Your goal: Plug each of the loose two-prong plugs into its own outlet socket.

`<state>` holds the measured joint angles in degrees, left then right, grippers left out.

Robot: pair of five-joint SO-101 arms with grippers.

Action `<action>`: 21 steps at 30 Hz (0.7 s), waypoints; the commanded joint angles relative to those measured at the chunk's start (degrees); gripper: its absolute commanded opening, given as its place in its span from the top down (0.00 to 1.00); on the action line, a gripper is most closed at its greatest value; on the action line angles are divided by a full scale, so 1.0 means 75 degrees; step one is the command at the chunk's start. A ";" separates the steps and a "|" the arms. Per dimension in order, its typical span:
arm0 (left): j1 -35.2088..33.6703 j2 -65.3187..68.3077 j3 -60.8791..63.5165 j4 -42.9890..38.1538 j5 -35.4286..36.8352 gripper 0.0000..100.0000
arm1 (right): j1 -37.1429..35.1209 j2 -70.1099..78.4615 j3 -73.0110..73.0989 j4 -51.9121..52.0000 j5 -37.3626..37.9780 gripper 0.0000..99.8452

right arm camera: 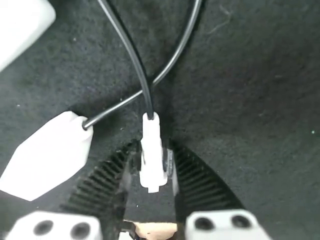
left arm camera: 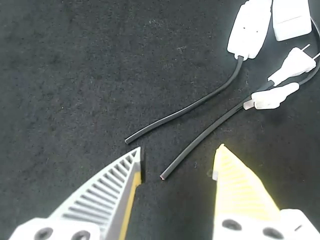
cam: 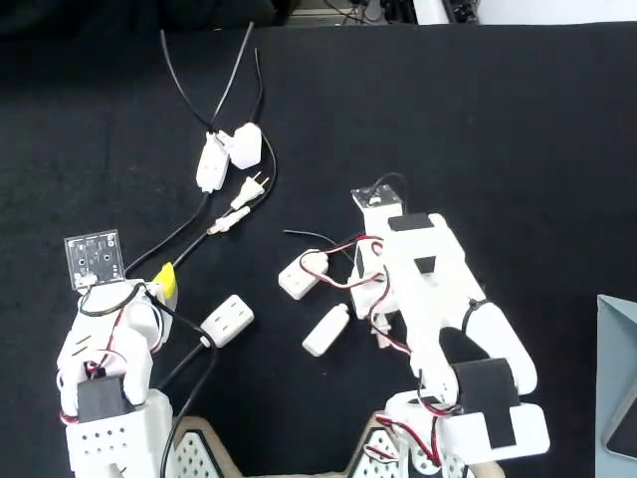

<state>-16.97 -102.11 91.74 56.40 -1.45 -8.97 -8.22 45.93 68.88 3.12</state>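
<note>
My right gripper is shut on a small white plug, whose black cable runs away across the cloth. A white socket block lies close beside that plug; in the high view it is the socket block left of the right arm. My left gripper stands open above two bare cable ends, holding nothing. Farther off lie two loose two-prong plugs and two white sockets. In the high view the loose plugs sit below those sockets.
One more white socket block and a small white piece lie between the arms near the front. Black cables cross the black cloth on the left. A grey object sits at the right edge. A small circuit board sits on the left arm.
</note>
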 commanded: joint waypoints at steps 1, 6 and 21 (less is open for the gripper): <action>0.0018 -0.0047 -0.0041 -0.0105 0.0035 0.77 | 0.0047 -0.0006 -0.0006 0.0082 -0.0059 0.92; 0.0018 -0.0047 -0.0029 -0.0105 0.0035 0.77 | 0.0047 -0.0006 -0.0006 0.0082 -0.0059 0.92; 0.0018 -0.0047 -0.0029 -0.0094 0.0035 0.77 | 0.0047 -0.0006 -0.0018 0.0422 -0.0316 0.91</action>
<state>-16.97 -102.11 91.74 56.40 -1.45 -9.05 -8.13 45.93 71.43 1.36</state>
